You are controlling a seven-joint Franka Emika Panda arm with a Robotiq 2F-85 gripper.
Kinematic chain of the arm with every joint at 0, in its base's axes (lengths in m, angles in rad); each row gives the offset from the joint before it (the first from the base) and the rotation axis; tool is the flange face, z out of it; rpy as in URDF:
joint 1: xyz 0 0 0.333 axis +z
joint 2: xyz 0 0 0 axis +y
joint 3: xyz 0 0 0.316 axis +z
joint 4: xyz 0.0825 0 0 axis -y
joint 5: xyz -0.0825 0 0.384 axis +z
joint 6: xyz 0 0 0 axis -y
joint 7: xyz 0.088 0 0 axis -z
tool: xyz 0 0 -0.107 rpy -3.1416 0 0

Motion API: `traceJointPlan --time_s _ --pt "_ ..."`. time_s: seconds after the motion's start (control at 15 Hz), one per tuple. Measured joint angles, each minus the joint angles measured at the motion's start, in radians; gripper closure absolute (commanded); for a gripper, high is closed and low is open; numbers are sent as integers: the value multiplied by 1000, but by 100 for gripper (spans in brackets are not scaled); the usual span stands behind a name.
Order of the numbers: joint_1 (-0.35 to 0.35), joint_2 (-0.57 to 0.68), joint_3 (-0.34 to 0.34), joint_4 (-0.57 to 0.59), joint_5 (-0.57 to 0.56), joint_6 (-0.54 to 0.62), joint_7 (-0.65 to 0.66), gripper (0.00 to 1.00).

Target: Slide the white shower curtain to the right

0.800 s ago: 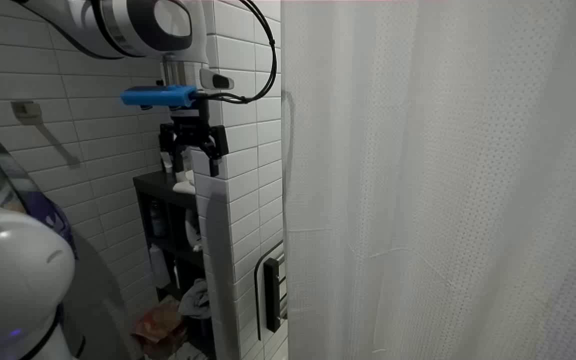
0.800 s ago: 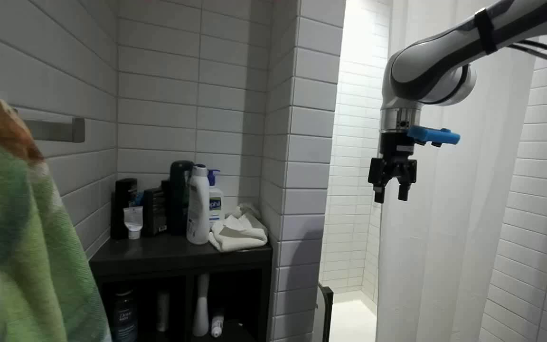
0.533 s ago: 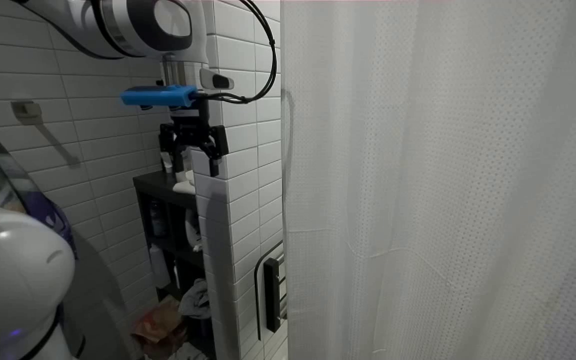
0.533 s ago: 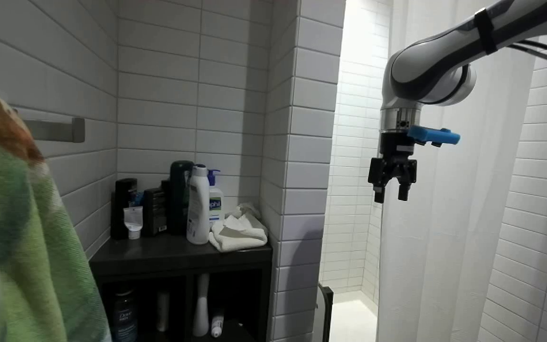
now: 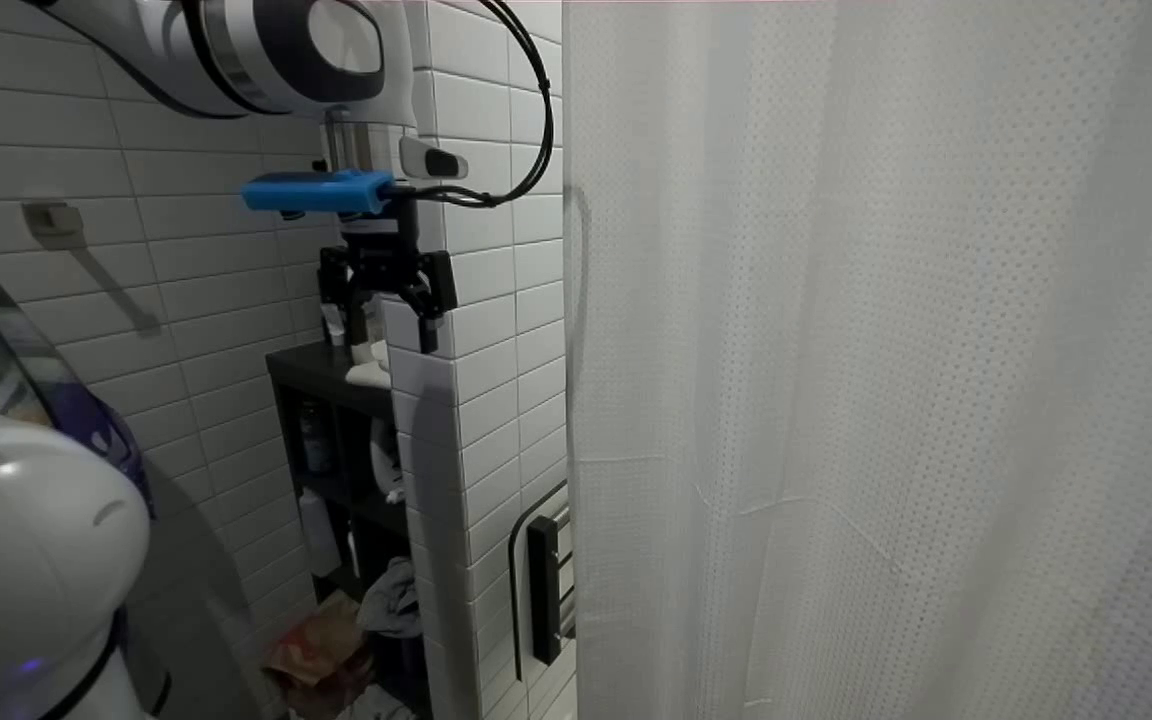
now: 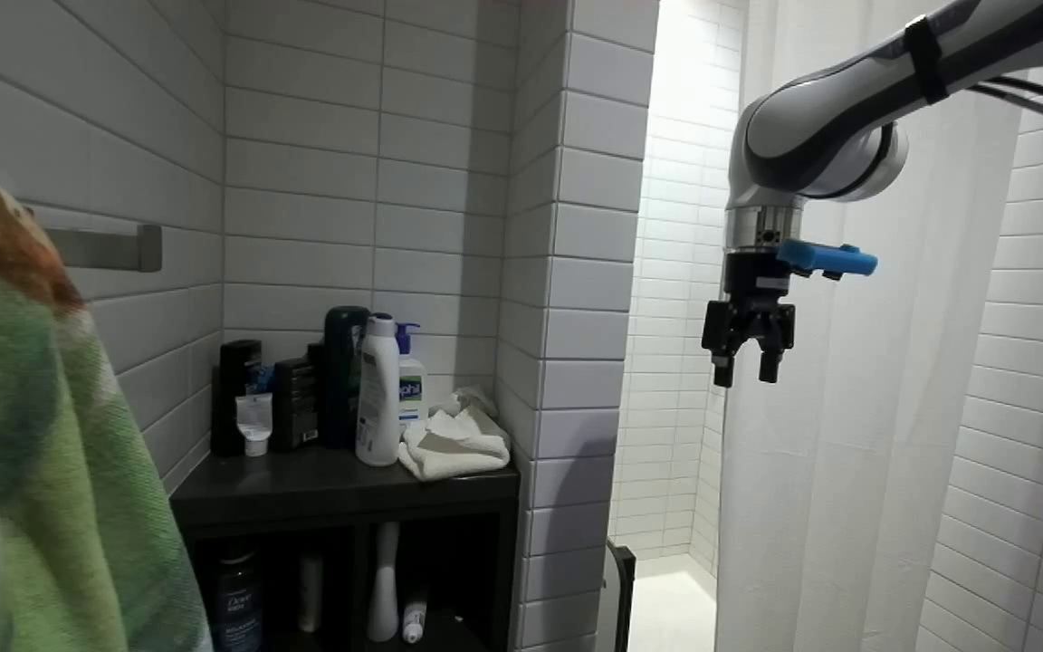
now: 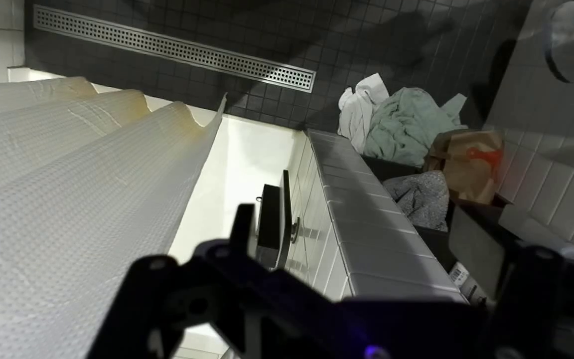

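Observation:
The white shower curtain (image 5: 836,360) fills the right half of an exterior view and hangs in soft vertical folds. In an exterior view, the curtain (image 6: 847,507) hangs behind the arm, with its free edge just behind the gripper. In the wrist view, the curtain (image 7: 92,199) spreads over the left side, its edge left of the fingers. My gripper (image 6: 746,371) is open and empty, pointing down; it also shows open in an exterior view (image 5: 391,335), left of the curtain's edge. In the wrist view, the gripper (image 7: 381,249) has its fingers wide apart, apart from the curtain.
A tiled wall end (image 6: 576,362) stands beside the shower opening. A dark shelf (image 6: 349,498) holds several bottles and a white cloth (image 6: 456,444). A black rack (image 5: 543,590) is on the wall beside the curtain. A green towel (image 6: 42,435) hangs at the side.
The curtain's folds and free edge sway very slightly. The arm and gripper have not visibly moved, and the gripper stays open.

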Motion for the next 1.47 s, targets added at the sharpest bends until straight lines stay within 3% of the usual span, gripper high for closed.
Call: traceJointPlan --time_s 0.2,0.4,0.8,1.0,1.2,1.47 --pt "0 0 0 -2 0 5 -2 0" --pt "0 -6 -2 -14 1 88 -2 0" --pt "0 -62 -12 -147 23 422 -6 0" --pt "-12 -97 3 -252 -22 608 -1 0" --pt "-67 -91 52 -255 -112 735 32 0" --pt "-213 -57 174 -237 -255 895 125 0"
